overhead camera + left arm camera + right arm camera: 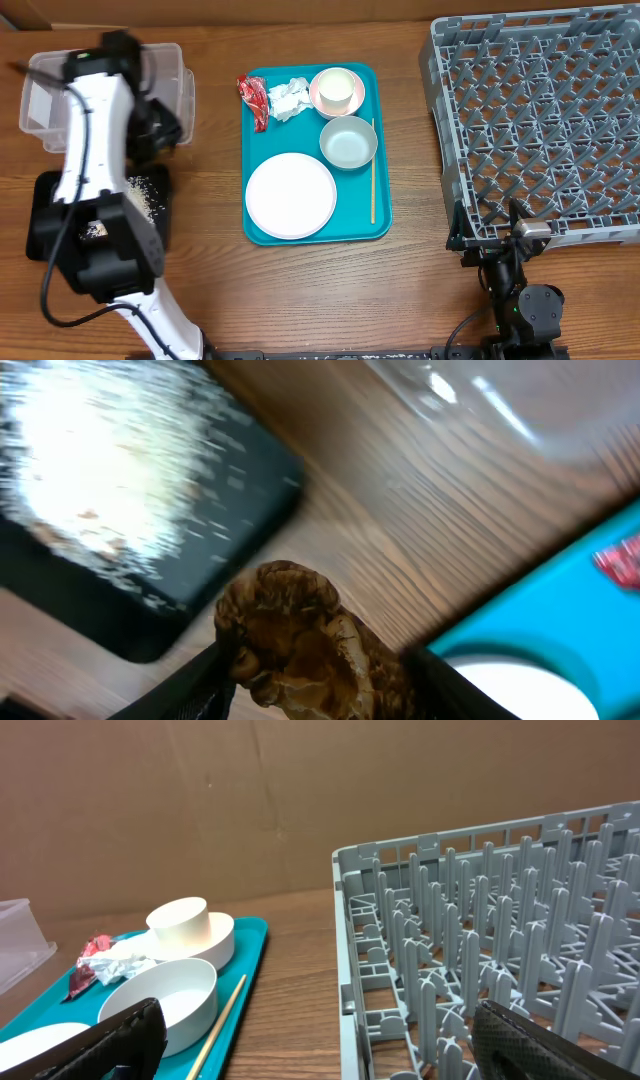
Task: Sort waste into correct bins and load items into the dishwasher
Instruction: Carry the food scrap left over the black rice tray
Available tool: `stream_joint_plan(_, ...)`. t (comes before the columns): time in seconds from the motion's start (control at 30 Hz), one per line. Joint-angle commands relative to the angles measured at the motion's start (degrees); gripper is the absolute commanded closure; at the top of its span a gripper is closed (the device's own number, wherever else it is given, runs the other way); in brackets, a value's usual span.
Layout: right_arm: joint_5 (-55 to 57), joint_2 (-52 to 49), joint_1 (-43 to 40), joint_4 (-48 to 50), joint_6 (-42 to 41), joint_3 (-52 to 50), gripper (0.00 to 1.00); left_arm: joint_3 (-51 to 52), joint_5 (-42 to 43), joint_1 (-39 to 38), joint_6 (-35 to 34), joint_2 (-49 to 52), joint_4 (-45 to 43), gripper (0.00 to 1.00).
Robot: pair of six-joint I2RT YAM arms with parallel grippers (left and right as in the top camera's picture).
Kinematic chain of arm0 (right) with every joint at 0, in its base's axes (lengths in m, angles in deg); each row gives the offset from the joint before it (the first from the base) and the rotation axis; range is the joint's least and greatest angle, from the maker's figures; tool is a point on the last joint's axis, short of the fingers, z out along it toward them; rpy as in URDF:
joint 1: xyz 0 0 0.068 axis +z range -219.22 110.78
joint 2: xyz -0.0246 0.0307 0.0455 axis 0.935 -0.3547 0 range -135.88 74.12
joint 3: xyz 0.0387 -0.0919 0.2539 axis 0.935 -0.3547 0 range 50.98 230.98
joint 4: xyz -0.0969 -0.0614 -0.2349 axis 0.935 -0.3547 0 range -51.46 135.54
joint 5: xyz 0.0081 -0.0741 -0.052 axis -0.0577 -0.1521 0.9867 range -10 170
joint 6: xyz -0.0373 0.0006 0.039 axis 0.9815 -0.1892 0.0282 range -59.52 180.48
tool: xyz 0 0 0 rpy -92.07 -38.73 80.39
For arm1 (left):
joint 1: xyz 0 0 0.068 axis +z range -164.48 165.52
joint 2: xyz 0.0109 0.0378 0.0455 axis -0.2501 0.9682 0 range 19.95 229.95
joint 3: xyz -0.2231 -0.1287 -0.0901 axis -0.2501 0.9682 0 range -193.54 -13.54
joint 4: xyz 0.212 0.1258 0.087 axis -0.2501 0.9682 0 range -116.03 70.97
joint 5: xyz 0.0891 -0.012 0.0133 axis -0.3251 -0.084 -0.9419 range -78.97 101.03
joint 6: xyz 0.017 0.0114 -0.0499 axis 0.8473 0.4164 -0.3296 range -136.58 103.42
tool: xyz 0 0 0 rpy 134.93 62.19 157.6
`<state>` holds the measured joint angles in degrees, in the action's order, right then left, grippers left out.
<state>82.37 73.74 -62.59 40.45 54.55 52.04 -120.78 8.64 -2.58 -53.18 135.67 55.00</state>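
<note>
**Left tool has the lump; black tray is just beside it**

Your left tool (315, 680) is clamped on the lump (295, 640), its 2 fingers pressing the sides and the jaws about half closed around it. The lump is off the teal tray (560, 590) and hangs over bare bench, between that tray's corner and the black tray (255, 480). Rice crumbs (100, 450) already lie in the black tray, so it is probably the food bin. The tub (520, 410) sits farther off.

Expect the lump to be light, soft and wrinkled. It will likely squash or shed bits, so don't squeeze harder. The hold across its middle looks sound; keep it there. It may also stick to a finger when you let go.

Your right tool (320, 1015) has its jaws wide apart and empty, raised at the near corner of the rack (480, 950).

On the teal tray you have the wrapper (253, 100) and napkin (288, 98), both limp and easy to pinch anywhere. The plate (290, 195) lies flat and looks smooth, so take it by the rim. The cup (337, 90) stands in the pink bowl (316, 98); lift it out first. The grey bowl (348, 142) offers its wall. The stick (373, 170) is thin and may roll.
</note>
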Motion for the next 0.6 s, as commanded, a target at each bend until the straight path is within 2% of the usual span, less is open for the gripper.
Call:
stream_joint_plan(0.0, 0.52, 0.2, 0.15, 0.46, 0.39, -0.59, 0.0, -0.81, -1.9, 4.83, 1.92, -1.84, 0.2, 0.45)
stream_joint_plan(0.33, 0.5, 0.2, 0.15, 0.46, 0.39, -0.59, 0.0, -0.74, -6.03, 16.24, 1.99, -1.62, 1.05, 0.44)
stream_joint_plan(0.57, 0.52, 0.2, 0.15, 0.46, 0.39, -0.59, 0.0, 1.62, -8.09, 18.64, 1.75, -1.62, 0.46, 0.43)
